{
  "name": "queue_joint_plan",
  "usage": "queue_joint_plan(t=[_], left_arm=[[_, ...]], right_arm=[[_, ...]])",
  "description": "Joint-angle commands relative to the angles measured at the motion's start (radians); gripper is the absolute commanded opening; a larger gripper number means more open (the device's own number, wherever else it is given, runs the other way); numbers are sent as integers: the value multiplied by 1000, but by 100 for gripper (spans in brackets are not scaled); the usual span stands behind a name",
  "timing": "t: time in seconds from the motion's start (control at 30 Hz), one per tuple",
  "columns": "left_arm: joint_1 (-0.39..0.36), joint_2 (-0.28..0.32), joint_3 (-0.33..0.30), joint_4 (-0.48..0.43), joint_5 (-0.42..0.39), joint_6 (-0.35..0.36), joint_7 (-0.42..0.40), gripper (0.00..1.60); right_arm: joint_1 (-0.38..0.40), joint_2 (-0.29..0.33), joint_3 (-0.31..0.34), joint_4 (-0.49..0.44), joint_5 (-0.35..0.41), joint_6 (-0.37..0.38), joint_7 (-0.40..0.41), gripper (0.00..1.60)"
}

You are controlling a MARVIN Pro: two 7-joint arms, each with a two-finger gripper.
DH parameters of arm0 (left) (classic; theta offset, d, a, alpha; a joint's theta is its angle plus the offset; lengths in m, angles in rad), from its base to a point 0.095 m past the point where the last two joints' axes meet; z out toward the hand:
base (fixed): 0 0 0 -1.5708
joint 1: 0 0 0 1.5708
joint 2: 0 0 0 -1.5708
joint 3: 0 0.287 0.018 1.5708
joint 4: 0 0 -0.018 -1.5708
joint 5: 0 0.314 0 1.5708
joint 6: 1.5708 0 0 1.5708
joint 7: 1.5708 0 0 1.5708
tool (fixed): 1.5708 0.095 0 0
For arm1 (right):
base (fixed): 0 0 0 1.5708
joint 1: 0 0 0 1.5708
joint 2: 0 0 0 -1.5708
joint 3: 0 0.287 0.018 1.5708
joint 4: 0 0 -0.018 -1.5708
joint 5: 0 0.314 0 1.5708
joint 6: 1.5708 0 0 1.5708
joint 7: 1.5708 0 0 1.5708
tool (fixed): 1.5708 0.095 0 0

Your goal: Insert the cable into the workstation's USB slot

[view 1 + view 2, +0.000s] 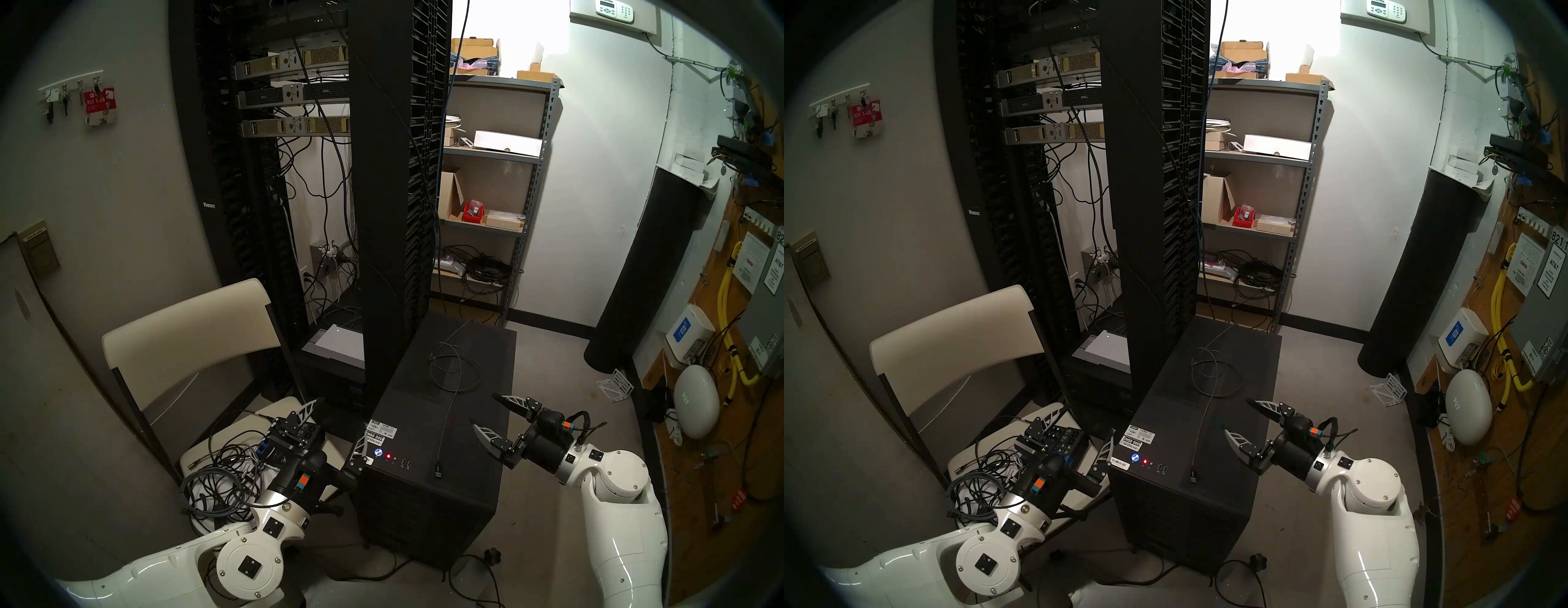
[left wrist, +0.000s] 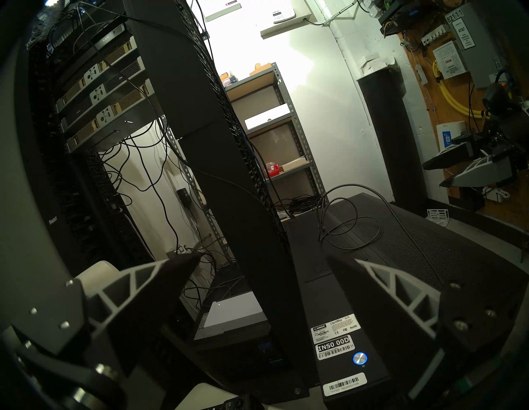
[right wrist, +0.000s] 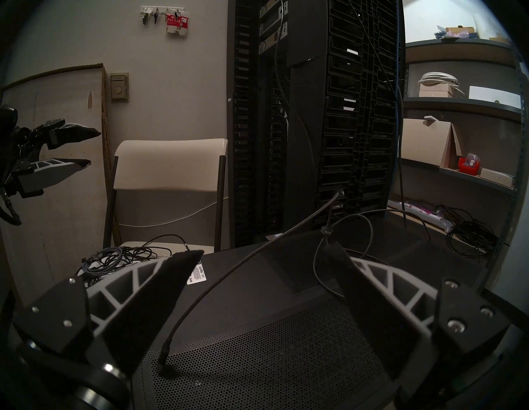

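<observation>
Both hands gape empty, cable [image 1: 446,407] lying near right hand [image 1: 488,411].

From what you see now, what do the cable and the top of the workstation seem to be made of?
The cable looks sheathed in woven grey braid: a fine crosshatch texture shows along it in the right wrist view. Its plug looks like smooth black plastic, though it is small. The workstation top appears to be matte black perforated sheet metal: rows of small round holes, no shine.

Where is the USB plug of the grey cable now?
In the head views the USB plug lies on the workstation top near its front edge, right of the USB slots, beside the open right gripper.
</observation>
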Motion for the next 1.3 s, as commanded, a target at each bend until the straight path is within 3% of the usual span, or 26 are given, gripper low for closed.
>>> queue_joint_plan(t=[0.0, 0.27, 0.43, 0.7, 1.27], left_arm=[[-74, 29, 13, -1, 107, 27, -57, 160], [-165, 52, 12, 10, 184, 65, -173, 160], [-223, 27, 21, 38, 247, 77, -248, 160], [-326, -32, 103, 137, 523, 75, -321, 160], [-505, -147, 245, 332, 950, -16, -290, 160]], right_arm=[[8, -2, -1, -14, 4, 0, 1, 160], [9, -4, 1, -13, 2, -1, 4, 160], [9, -6, 2, -13, 0, -1, 5, 160], [10, -8, 4, -13, -2, -1, 8, 160], [12, -13, 9, -12, -7, -1, 12, 160]])
